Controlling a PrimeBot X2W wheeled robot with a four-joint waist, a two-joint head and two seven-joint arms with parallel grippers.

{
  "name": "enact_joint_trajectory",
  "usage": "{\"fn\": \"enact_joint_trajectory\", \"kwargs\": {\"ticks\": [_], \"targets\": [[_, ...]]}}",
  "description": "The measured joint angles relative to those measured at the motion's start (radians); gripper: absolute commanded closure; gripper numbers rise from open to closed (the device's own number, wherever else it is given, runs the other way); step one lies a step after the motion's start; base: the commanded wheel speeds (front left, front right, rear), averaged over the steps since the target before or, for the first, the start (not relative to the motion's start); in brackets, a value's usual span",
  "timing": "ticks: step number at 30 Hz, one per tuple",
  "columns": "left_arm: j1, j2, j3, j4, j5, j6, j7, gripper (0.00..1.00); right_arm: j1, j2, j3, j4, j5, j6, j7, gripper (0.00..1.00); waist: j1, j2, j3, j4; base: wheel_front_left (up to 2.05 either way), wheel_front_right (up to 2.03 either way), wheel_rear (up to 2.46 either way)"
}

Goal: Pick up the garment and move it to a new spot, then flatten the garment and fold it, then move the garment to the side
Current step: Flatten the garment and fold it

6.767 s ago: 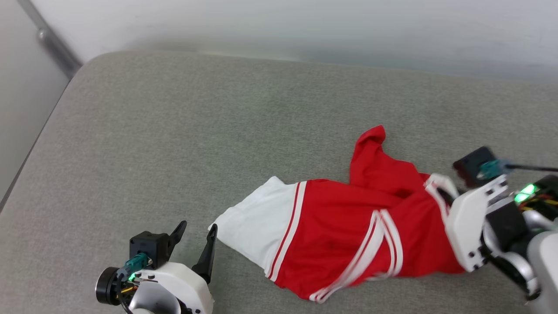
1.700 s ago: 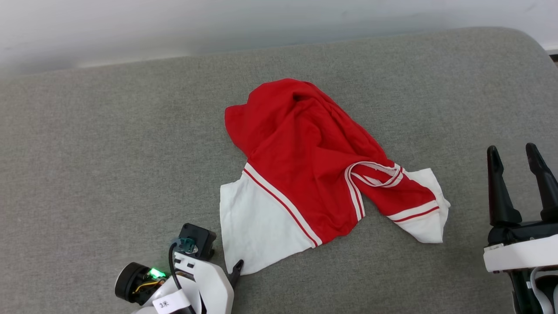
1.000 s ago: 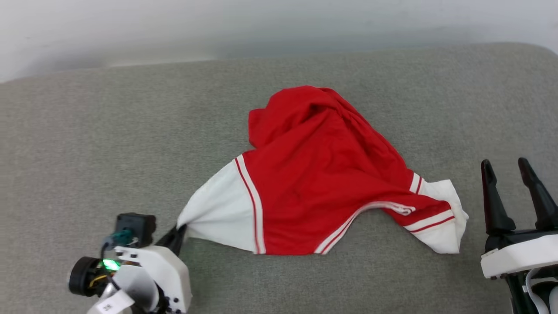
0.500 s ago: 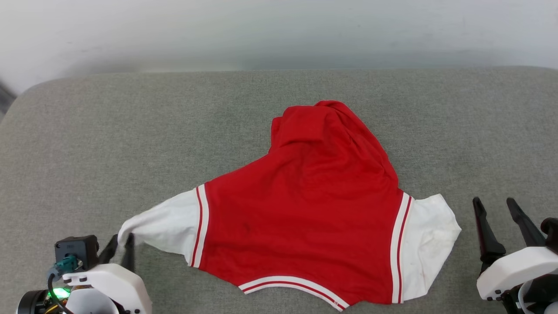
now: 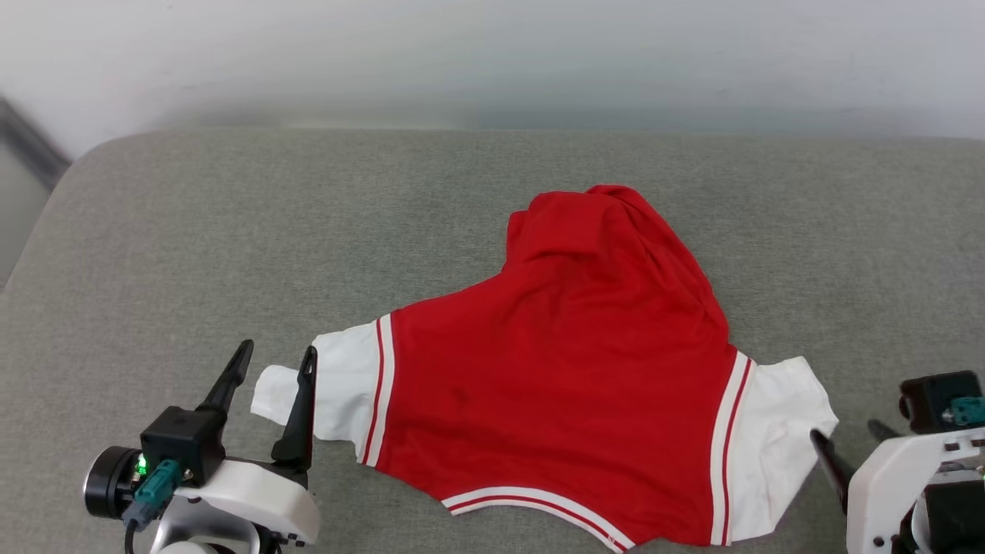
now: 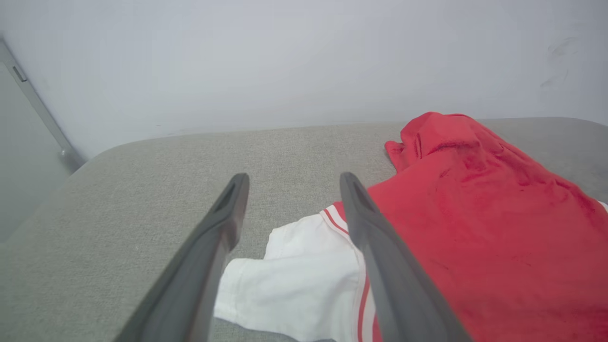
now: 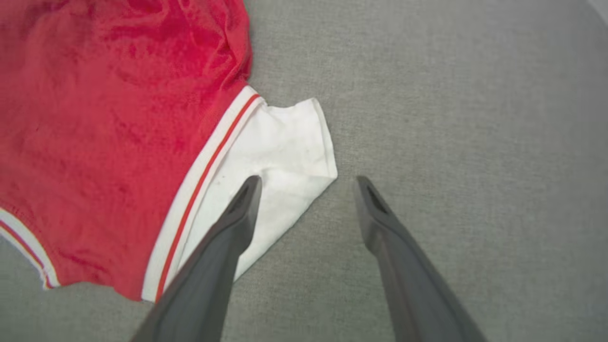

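spread on a grey woven cushion (image 5: 231, 231), toward its near edge: a red jersey-style t-shirt (image 5: 569, 400) with white short sleeves and red-and-white striped trim. lies plain red side up, fairly flat across the shoulders, with a curved striped band (image 5: 539, 504) nearest the robot and the far end bunched into a rumpled red hump (image 5: 600, 223). reaches out to both sides with its sleeves, each edged by a double stripe where white meets red.

at the lower left of the head view, the left gripper (image 5: 278, 351): fingers spread wide, pinching nothing. stands just at the tip of the left-hand white sleeve (image 5: 338, 392), with the inner finger crossing the cloth's end and the outer one over bare cushion. in the left wrist view, sleeve lying between and under the two fingers; hard to say whether the inner finger touches the fabric or hangs just above it.

at the lower right, the right gripper (image 5: 845, 431): fingers likewise spread apart and empty, partly hidden behind its white housing. in the right wrist view, one fingertip over the corner of the right-hand white sleeve (image 7: 280, 152), the other over grey cushion just beside it.

behind the cushion, a pale wall (image 5: 492, 54).
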Motion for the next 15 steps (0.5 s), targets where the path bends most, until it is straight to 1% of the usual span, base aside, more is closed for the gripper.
{"fn": "enact_joint_trajectory", "kwargs": {"ticks": [2, 3, 6, 10, 15], "targets": [[-0.004, -0.005, -0.008, 0.006, 0.009, -0.006, -0.028, 0.0, 0.018, -0.01, 0.015, -0.042, 0.0, 0.0, 0.103, 0.0, 0.0, 0.0, 0.001, 0.01, 0.0, 0.0, 0.0], [-0.008, -0.007, -0.012, 0.008, 0.009, -0.007, -0.036, 0.0, 0.023, -0.004, 0.008, -0.057, 0.001, 0.0, 0.149, 0.0, 0.0, 0.0, 0.003, 0.014, 0.0, 0.0, 0.0], [-0.019, -0.016, -0.023, 0.018, 0.011, -0.012, -0.048, 0.0, 0.025, 0.001, 0.007, -0.088, -0.025, 0.0, 0.243, 0.0, 0.0, 0.0, 0.01, 0.026, 0.0, 0.0, 0.0], [-0.031, -0.024, -0.033, 0.033, 0.012, -0.015, -0.056, 0.0, 0.02, 0.021, 0.011, -0.07, -0.039, 0.0, 0.297, 0.0, 0.0, 0.0, 0.024, 0.043, 0.0, 0.0, 0.0], [-0.043, -0.025, -0.038, 0.046, 0.01, -0.02, -0.06, 0.0, -0.013, 0.03, 0.028, 0.005, -0.051, 0.0, 0.308, 0.0, 0.0, 0.0, 0.048, 0.064, 0.0, 0.0, 0.0]]}}
